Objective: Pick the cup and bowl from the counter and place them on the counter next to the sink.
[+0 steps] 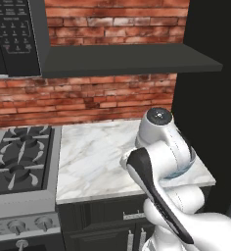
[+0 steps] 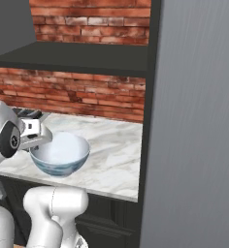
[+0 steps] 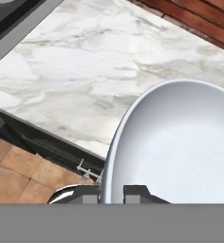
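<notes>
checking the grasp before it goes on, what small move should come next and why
Probably a short straight lift. In the hand view the fingers straddle the bowl's rim, closed on it, one inside and one outside. In the right base view the bowl looks level over the marble counter, at or barely above its surface. Raising it a little would clear the counter before any carry toward the sink.

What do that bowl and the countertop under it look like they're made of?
The bowl looks like glazed ceramic, possibly glossy plastic: smooth pale blue-white surface with a soft sheen and a darker blue-grey lower part. The countertop looks like polished white marble, going by its grey veins.
</notes>
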Robot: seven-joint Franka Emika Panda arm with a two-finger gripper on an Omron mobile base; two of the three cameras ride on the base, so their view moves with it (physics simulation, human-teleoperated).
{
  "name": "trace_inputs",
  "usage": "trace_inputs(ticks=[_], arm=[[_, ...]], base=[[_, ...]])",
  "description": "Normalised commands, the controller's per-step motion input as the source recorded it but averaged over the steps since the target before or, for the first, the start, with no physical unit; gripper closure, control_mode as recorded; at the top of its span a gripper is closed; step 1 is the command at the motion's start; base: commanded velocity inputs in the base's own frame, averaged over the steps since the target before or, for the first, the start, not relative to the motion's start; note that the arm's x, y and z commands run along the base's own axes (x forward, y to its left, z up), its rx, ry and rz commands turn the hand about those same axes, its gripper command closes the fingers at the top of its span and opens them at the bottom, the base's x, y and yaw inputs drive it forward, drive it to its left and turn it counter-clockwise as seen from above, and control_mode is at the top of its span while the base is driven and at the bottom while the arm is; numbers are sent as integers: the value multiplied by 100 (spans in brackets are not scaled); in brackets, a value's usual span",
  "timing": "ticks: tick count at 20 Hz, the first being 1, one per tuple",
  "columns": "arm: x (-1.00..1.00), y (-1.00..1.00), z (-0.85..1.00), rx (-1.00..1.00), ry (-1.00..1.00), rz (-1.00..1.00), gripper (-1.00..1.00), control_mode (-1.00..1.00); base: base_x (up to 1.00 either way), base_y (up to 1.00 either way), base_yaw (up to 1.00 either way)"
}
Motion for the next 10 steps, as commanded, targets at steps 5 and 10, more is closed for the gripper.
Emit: trace_inputs(ticks=[5, 10], arm=[[0, 0, 0, 0, 0, 0, 100, -100], [0, 0, 0, 0, 0, 0, 100, -100]], base=[[0, 0, 0], [0, 0, 0]])
